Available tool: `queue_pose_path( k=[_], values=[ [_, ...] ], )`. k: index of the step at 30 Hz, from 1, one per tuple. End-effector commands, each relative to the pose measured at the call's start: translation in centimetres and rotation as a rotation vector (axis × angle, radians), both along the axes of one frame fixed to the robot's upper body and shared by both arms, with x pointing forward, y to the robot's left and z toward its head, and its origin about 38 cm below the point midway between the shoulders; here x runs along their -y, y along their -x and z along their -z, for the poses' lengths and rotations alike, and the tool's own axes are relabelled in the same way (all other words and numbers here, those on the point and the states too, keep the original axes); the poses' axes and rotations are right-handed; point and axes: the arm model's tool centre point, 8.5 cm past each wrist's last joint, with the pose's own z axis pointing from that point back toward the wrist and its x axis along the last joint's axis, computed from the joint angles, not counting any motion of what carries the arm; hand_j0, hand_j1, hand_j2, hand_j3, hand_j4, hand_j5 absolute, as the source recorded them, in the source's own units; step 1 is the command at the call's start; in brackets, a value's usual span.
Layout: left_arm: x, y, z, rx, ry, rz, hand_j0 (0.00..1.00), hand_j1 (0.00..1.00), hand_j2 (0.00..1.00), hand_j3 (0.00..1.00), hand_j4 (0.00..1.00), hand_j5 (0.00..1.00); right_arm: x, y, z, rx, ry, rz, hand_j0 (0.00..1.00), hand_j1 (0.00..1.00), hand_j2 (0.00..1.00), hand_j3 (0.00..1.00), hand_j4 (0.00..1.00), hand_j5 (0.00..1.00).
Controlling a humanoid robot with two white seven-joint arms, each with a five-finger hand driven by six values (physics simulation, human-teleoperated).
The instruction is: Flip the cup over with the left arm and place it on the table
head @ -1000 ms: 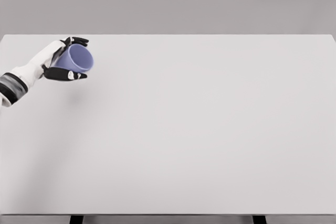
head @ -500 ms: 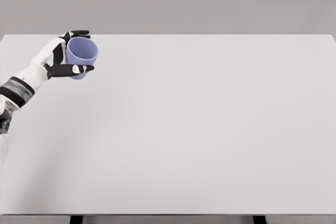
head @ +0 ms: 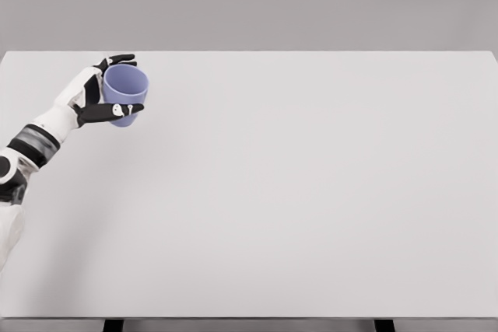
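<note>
A lavender-blue cup stands nearly upright with its mouth facing up, at the far left of the white table near the back edge. My left hand is shut on the cup, dark fingers curling round its far side and the thumb across its near side. Whether the cup's base touches the table I cannot tell. The left forearm comes in from the lower left edge. The right arm does not show.
The table's back edge runs just behind the cup. A plain grey wall lies behind the table. Two dark table legs show at the bottom edge.
The cup has turned from lying tilted with its mouth towards me to nearly upright, and the left hand has shifted slightly right and down with it.
</note>
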Motion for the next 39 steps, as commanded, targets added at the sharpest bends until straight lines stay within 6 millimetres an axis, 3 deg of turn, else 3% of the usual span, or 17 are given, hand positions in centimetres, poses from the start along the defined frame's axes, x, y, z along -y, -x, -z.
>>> queue_pose_path(
  k=[1,6,8,17,19,23,39],
  values=[
    [0.3,0.0,0.2,-0.003,0.014,0.001,0.85,0.85,0.85,0.85,0.85,0.85,0.0,0.0,0.0,0.0,0.0,0.0,1.0,1.0,1.0,1.0,1.0,1.0],
    [0.4,0.0,0.4,-0.003,0.056,-0.019,0.85,0.85,0.85,0.85,0.85,0.85,0.0,0.0,0.0,0.0,0.0,0.0,1.0,1.0,1.0,1.0,1.0,1.0],
    [0.5,0.1,0.6,-0.006,0.057,-0.019,0.94,0.94,0.94,0.94,0.94,0.94,0.0,0.0,0.0,0.0,0.0,0.0,1.0,1.0,1.0,1.0,1.0,1.0],
    [0.4,0.1,0.5,-0.005,0.057,-0.021,0.94,0.94,0.94,0.94,0.94,0.94,0.0,0.0,0.0,0.0,0.0,0.0,1.0,1.0,1.0,1.0,1.0,1.0],
    [0.4,0.1,0.5,-0.005,0.056,-0.021,0.99,0.99,0.99,0.99,0.99,0.99,0.0,0.0,0.0,0.0,0.0,0.0,1.0,1.0,1.0,1.0,1.0,1.0],
    [0.2,0.0,0.5,-0.006,0.05,-0.024,1.0,1.0,1.0,1.0,1.0,1.0,0.0,0.0,0.0,0.0,0.0,0.0,1.0,1.0,1.0,1.0,1.0,1.0],
    [-2.6,0.2,-0.8,0.009,-0.034,-0.048,1.0,1.0,1.0,1.0,1.0,1.0,0.0,0.0,0.0,0.0,0.0,0.0,1.0,1.0,1.0,1.0,1.0,1.0]
  ],
)
